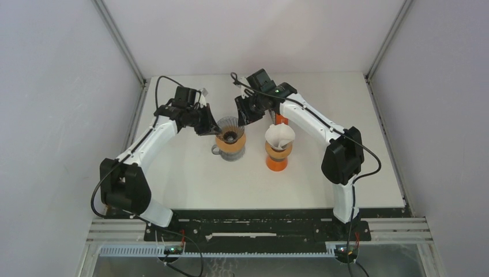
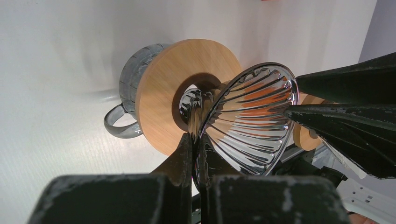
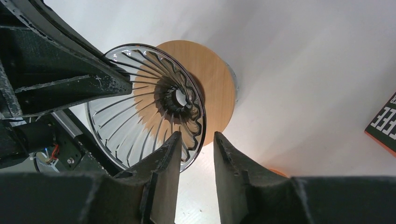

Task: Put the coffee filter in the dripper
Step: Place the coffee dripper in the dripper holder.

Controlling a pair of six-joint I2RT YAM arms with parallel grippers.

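My left pincer [image 2: 194, 140] clenches the dripper [image 2: 252, 116] rim, my right pincer [image 3: 196, 137] gapes astride it, and one uneven tug could tip it off the mug [image 2: 130, 79].

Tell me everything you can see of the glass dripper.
The dripper is a clear glass cone with swirling ribs and a small opening at its base, its neck set in a round wooden collar. It stands mouth up on a greyish glass mug. It is empty; the paper filter is not in it. The left gripper pinches its rim on one side. The right gripper straddles the opposite rim with jaws open, contact unclear.
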